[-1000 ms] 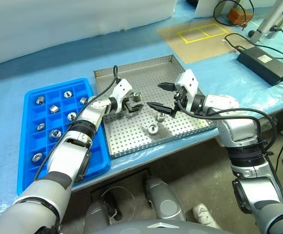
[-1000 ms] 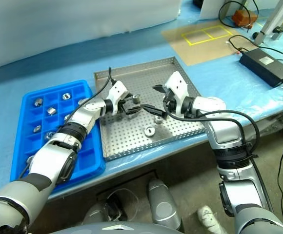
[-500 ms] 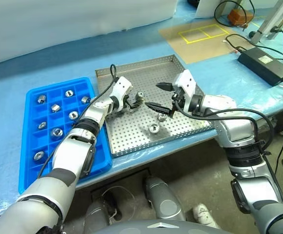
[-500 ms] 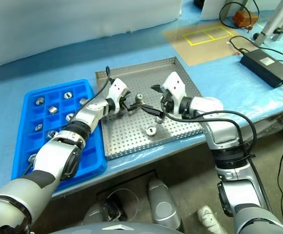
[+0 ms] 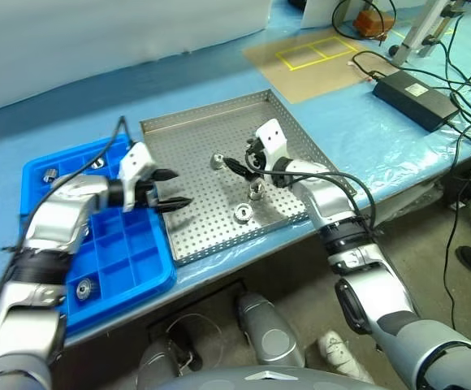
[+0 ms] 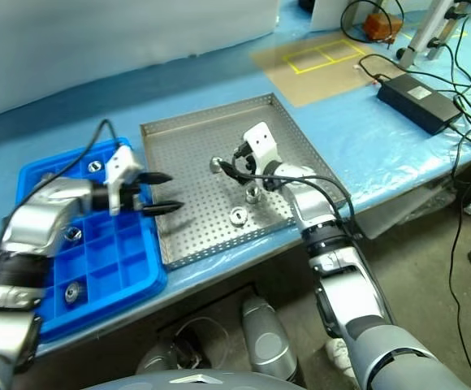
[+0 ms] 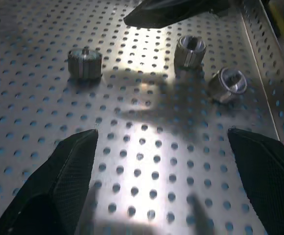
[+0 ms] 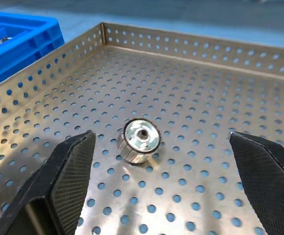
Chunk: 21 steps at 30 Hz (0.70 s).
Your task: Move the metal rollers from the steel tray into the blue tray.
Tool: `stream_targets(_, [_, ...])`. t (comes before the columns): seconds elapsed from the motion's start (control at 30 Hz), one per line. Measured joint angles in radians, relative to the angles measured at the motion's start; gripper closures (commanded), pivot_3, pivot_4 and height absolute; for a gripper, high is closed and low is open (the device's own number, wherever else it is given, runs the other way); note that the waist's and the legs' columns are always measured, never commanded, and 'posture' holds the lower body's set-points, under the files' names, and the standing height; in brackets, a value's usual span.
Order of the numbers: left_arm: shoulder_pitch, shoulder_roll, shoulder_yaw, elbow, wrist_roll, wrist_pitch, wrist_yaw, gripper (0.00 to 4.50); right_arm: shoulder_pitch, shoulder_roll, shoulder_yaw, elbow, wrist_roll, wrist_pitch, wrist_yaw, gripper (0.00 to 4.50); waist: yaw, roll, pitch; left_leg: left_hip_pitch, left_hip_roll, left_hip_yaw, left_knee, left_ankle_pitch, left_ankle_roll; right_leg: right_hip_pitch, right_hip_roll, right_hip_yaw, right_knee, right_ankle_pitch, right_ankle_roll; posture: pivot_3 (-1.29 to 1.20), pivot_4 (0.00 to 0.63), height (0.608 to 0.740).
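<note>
rollers sit in both containers. three metal rollers (image 5: pixel 241 213) lie on the perforated floor of the steel tray (image 5: pixel 195 134), grouped around its centre: one (image 5: pixel 217 161) near the middle, one (image 5: pixel 256 192) a little to the right, one nearer the front edge. the blue tray (image 5: pixel 130 268) lies just left of the steel tray on the blue surface (image 5: pixel 357 122), their sides close together; a few of its square compartments hold rollers, one clearly near its front (image 5: pixel 83 288) and one at its far left corner (image 5: pixel 49 174), the rest hidden by the arm, so no full count is possible.

left tool (image 5: pixel 173 188) hovers over the steel tray's left rim, fingers spread wide and empty. right tool (image 5: pixel 237 165) hangs over the tray's middle, open and empty, with the middle roller between its fingers in the right wrist view (image 8: pixel 140 140).
</note>
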Motion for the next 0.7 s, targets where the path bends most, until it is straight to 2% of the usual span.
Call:
stream_targets(0.13, [0.039,0.035,0.074,-0.114,-0.047,0.057,0.044,0.03,-0.058,0.065,-0.003,0.126,0.001,-0.062,-0.006,0.0,0.022,0.0,0.0,0.003,-0.001,0.002,0.001,0.0,-0.002,0.001,-0.004,0.001,0.005,0.0,0.0,-0.65,0.15,0.74])
stream_targets(0.37, [0.1,0.04,0.084,-0.297,-0.121,0.133,0.094,0.03,-0.194,0.157,-0.029,0.417,-0.028,-0.207,-0.124,0.0,0.05,0.0,0.0,0.005,-0.001,0.003,0.001,0.003,-0.006,0.001,-0.005,0.0,0.009,0.0,0.0,-0.62,0.15,0.74])
stream_targets(0.5, [0.119,0.057,0.083,-0.305,-0.123,0.137,0.113,0.03,-0.243,0.149,-0.091,0.588,-0.037,-0.264,-0.253,0.0,0.059,0.001,0.0,0.004,-0.001,0.003,0.001,0.003,-0.006,0.001,-0.005,0.0,0.009,0.0,0.0,-0.62,0.15,0.74])
stream_targets(0.7, [0.125,0.057,0.081,-0.323,-0.131,0.139,0.139,0.03,-0.247,0.175,-0.115,0.645,-0.058,-0.323,-0.289,0.0,0.054,0.001,0.0,0.002,-0.001,0.003,0.001,0.003,-0.006,-0.002,-0.005,0.0,0.01,0.0,0.0,-0.61,0.15,0.74])
